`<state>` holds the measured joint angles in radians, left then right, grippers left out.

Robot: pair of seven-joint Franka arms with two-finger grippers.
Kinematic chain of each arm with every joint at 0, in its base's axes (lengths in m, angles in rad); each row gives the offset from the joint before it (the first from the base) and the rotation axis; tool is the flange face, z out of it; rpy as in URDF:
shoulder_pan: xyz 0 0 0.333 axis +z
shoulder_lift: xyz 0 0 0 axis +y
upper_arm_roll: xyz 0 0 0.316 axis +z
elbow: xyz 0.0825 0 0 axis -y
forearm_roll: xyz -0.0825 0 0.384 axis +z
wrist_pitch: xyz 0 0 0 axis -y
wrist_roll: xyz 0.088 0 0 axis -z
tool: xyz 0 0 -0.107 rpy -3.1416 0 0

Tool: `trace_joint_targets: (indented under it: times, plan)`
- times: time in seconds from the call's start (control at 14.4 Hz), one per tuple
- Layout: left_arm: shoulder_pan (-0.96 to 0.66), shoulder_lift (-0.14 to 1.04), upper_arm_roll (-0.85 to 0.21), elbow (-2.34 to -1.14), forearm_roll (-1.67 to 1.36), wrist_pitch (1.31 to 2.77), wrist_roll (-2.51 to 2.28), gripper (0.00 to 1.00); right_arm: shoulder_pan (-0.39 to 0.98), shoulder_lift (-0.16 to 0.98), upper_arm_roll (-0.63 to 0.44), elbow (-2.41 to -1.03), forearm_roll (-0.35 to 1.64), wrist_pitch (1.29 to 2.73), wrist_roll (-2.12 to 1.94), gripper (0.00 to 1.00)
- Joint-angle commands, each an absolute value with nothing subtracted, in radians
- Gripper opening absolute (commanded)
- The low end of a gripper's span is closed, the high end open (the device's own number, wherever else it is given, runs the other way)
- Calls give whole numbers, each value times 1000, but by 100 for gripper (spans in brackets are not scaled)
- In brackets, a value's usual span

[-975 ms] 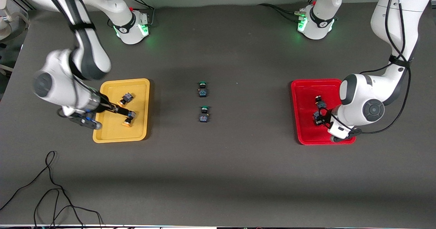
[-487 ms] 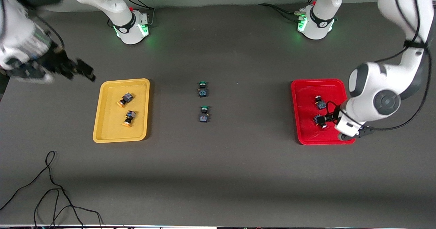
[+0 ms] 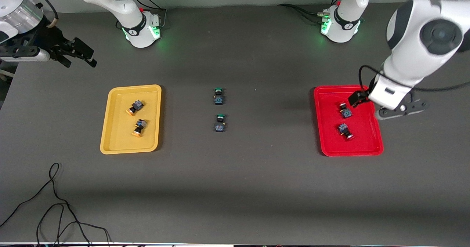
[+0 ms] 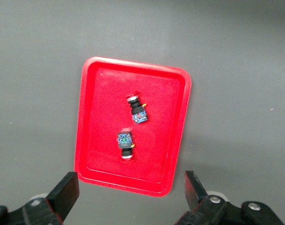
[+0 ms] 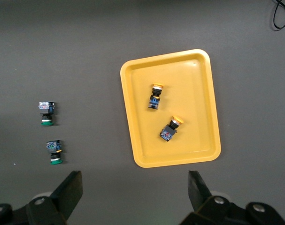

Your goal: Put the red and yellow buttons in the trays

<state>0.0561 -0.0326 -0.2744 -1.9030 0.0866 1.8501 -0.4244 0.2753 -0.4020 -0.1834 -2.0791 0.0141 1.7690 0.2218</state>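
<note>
Both arms had lifted away since earlier: your left gripper [image 3: 355, 98] over the red tray [image 3: 367, 149], your right gripper [image 3: 75, 52] clear of the yellow tray [image 3: 128, 149], both wide open and empty; four buttons [image 3: 345, 112] lay in the trays and two on the table between them.

The left gripper [image 3: 358, 98] is mostly hidden by its wrist.

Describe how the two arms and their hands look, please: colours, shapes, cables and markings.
Both arms are glossy white with rounded shells and dark grey joint caps. Black cables run along them, strapped on. Each base carries a black band and glows green. The left hand and the right hand have black fingers; a silver metal ring sits at the right wrist. The wrist views show black angular fingers with screws.
</note>
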Motion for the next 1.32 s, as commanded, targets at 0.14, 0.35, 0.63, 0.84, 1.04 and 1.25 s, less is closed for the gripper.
trace_joint_targets:
  times: [0.14, 0.35, 0.63, 0.84, 1.04, 1.25]
  plan:
    - [58, -121, -253, -1911, 57, 1783, -347, 100, 253, -286, -167, -1916, -2, 1724, 183, 100]
    - [46, -170, -169, -1922, 16, 1753, -227, 100, 190, -267, -103, -1896, 5, 1718, 120, 100]
    - [-3, -201, -38, -1907, 6, 1683, -85, 100, 183, -279, -84, -1893, 6, 1695, 121, 100]
    - [67, -204, -87, -1881, 11, 1645, -81, 100, 183, -267, -94, -1872, 27, 1690, 83, 100]
    - [87, -202, -114, -1870, 18, 1626, -83, 100, 193, -271, -81, -1873, 48, 1687, 74, 100]
    - [77, -201, -97, -1865, 20, 1609, -89, 100, 193, -272, -91, -1871, 48, 1675, 28, 100]
